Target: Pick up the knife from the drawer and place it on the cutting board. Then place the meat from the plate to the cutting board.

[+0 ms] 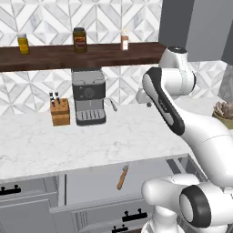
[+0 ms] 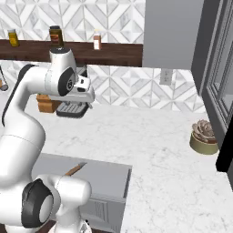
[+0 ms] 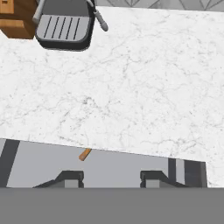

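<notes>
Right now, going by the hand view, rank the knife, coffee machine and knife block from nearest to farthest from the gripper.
1. The knife, in the open drawer, just up and left of the gripper.
2. The coffee machine, top left, across the counter.
3. The knife block, in the top-left corner, beside the machine and a little farther.

A glossy white robot arm (image 1: 200, 136) built of rounded, bulbous segments, with dark charcoal bands and ringed caps at its joints; a grey disc tops one joint, and two small dark fingertips (image 3: 70, 178) finish the hand.
</notes>
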Robot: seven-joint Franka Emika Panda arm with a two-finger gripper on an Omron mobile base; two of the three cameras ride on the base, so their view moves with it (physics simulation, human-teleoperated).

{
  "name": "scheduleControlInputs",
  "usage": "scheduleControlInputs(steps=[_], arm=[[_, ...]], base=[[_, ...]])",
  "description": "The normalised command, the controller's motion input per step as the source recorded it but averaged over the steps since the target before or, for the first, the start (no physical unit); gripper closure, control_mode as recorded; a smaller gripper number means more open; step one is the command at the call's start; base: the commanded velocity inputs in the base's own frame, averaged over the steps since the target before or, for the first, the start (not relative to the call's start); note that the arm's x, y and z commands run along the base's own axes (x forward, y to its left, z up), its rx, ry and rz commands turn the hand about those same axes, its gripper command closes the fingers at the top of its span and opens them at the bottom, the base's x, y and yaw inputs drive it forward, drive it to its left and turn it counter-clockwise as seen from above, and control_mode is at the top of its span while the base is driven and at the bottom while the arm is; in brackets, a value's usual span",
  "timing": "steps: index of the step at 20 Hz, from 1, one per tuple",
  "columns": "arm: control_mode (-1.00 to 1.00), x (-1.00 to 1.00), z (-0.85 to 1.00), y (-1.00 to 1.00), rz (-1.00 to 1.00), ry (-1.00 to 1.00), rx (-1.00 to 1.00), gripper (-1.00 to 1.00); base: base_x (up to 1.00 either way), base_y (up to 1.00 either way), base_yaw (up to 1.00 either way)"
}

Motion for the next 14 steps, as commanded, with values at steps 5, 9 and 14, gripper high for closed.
scheduleControlInputs(steps=[5,9,14], arm=[[1.0,0.0,0.0,0.0,0.0,0.0,0.0,-1.0],[1.0,0.0,0.0,0.0,0.0,0.0,0.0,-1.0],[1.0,0.0,0.0,0.0,0.0,0.0,0.0,-1.0]], base=[[-0.19,0.08,0.0],[-0.59,0.17,-0.03],[-0.22,0.6,-0.02]])
